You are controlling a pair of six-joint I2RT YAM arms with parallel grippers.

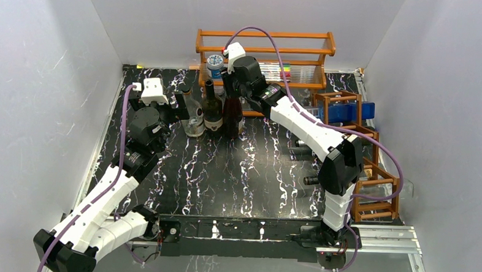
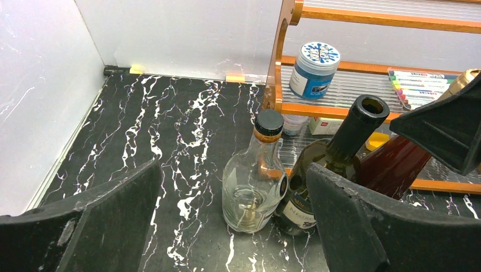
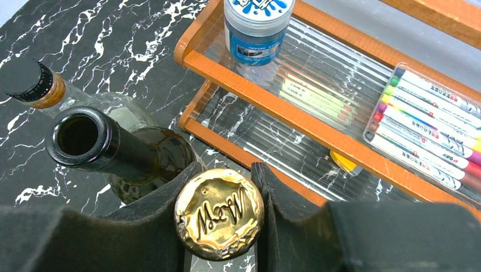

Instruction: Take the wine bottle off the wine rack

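Note:
Three bottles stand upright together in front of the orange shelf: a clear bottle, a dark green open-necked bottle and a reddish wine bottle. My right gripper is shut on the wine bottle's neck; its gold cap sits between the fingers in the right wrist view. The wine bottle's red body shows in the left wrist view. My left gripper is open and empty, level with the clear bottle. The reddish-brown wine rack stands at the right edge, apart from these bottles.
The orange shelf with clear panels holds a blue jar and a marker pack. A dark bottle lies by the rack. A second lattice frame and a blue object sit at the back right.

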